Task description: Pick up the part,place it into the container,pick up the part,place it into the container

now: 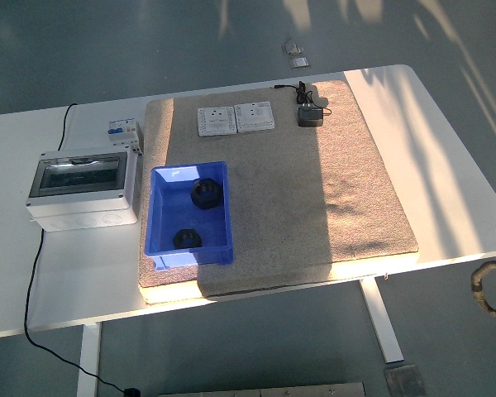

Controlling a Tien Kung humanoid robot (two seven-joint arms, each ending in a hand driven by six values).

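Right robot hand (pixel 494 286), grip unclear, hangs off-table; two parts (pixel 206 193) inside one container (pixel 160 217).

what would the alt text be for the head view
A blue container on a beige mat holds two black parts. A grey electrical box sits left; the robot's right hand rests at the right edge.

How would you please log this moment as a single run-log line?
parts: two black parts in blue container | right hand: low at right edge, off table, holding nothing | left hand: not in view
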